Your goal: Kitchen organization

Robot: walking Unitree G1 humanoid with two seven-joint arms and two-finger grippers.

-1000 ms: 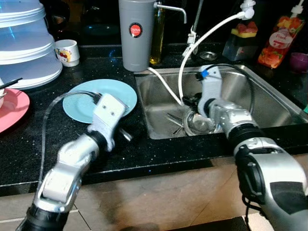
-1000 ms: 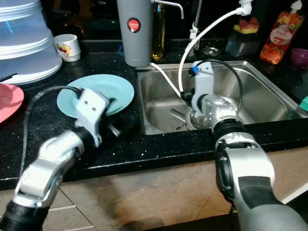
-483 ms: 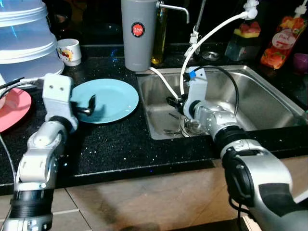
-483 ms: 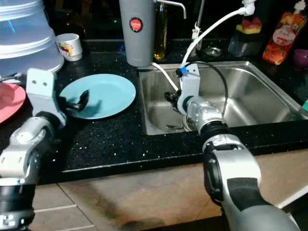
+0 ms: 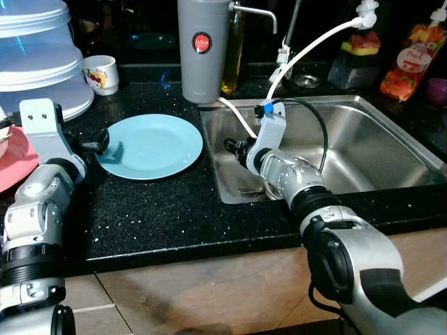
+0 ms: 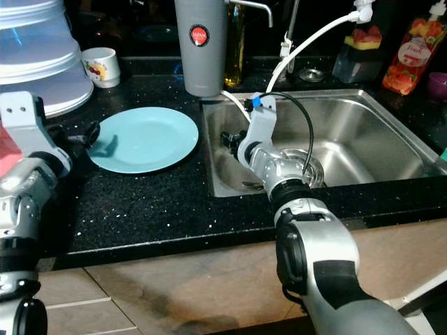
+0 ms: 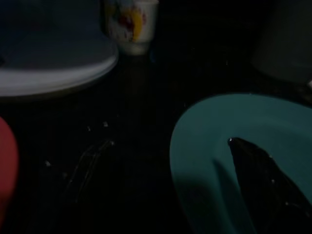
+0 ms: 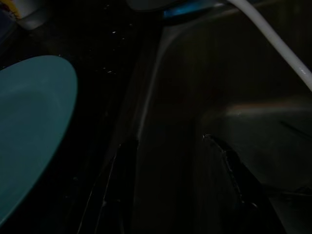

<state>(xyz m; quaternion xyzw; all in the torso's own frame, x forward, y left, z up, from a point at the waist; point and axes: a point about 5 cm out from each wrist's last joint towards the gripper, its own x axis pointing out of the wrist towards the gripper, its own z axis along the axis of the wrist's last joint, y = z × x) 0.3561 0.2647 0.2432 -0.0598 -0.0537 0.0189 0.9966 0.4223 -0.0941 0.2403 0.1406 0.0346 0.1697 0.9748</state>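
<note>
The right gripper [image 5: 233, 145] hovers above the steel sink basin, near its left wall. The right wrist view shows its two fingers [image 8: 119, 190] spread wide with nothing between them. Below and just behind it, on the sink floor, lies some cutlery [image 5: 250, 190], and a glass [image 6: 305, 166] sits beside the arm. A white hose [image 5: 307, 50] arcs down into the basin past the gripper's far side.

To that gripper's left, on the black counter [image 5: 160, 209], rests a teal plate [image 5: 150, 145], bare on top. The left gripper [image 5: 98, 144] hovers at the plate's left edge, its tip over the rim; one dark finger [image 7: 265, 185] shows over the plate in the left wrist view, and whether the fingers are apart I cannot tell.

Beyond the left gripper stand a small printed cup [image 5: 100, 75] and a stack of clear covers [image 5: 38, 59]; a red plate [image 5: 17, 162] lies at its left. A grey jug [image 5: 203, 49] stands behind the teal plate, at the sink's corner.
</note>
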